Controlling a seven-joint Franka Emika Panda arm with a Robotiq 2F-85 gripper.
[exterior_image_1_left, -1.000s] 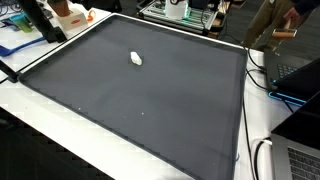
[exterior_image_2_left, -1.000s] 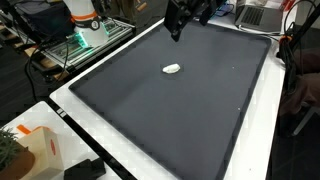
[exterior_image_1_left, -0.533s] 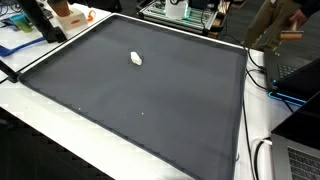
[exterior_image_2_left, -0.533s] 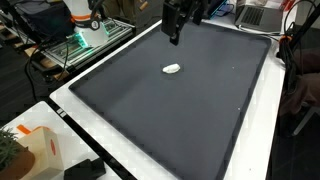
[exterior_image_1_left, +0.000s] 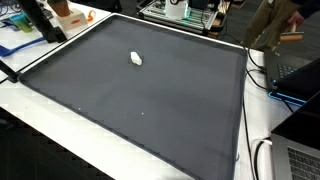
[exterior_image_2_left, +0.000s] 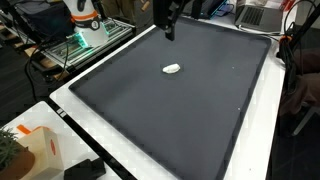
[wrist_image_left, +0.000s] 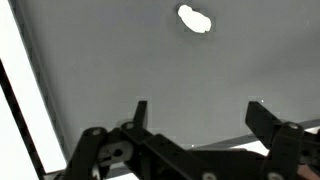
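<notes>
A small white lump (exterior_image_1_left: 136, 58) lies on the dark grey mat (exterior_image_1_left: 150, 100); it also shows as the white lump (exterior_image_2_left: 172, 69) and, in the wrist view, near the top as the white lump (wrist_image_left: 194, 19). My gripper (exterior_image_2_left: 169, 33) hangs above the mat's far edge, well away from the lump. In the wrist view the gripper (wrist_image_left: 198, 112) stands open, its two black fingers wide apart with only bare mat between them. The gripper is out of sight in the exterior view that shows the orange box.
The mat (exterior_image_2_left: 180, 100) sits on a white table (exterior_image_2_left: 110, 140). An orange-and-white box (exterior_image_1_left: 68, 13) and a black post (exterior_image_1_left: 40, 20) stand past one corner. A laptop (exterior_image_1_left: 300, 80) and cables lie beside the mat. A wire shelf (exterior_image_2_left: 75, 45) stands off the table.
In the exterior view showing the arm, the gripper has shifted left along the mat's far edge and slightly upward. The white lump has not moved.
</notes>
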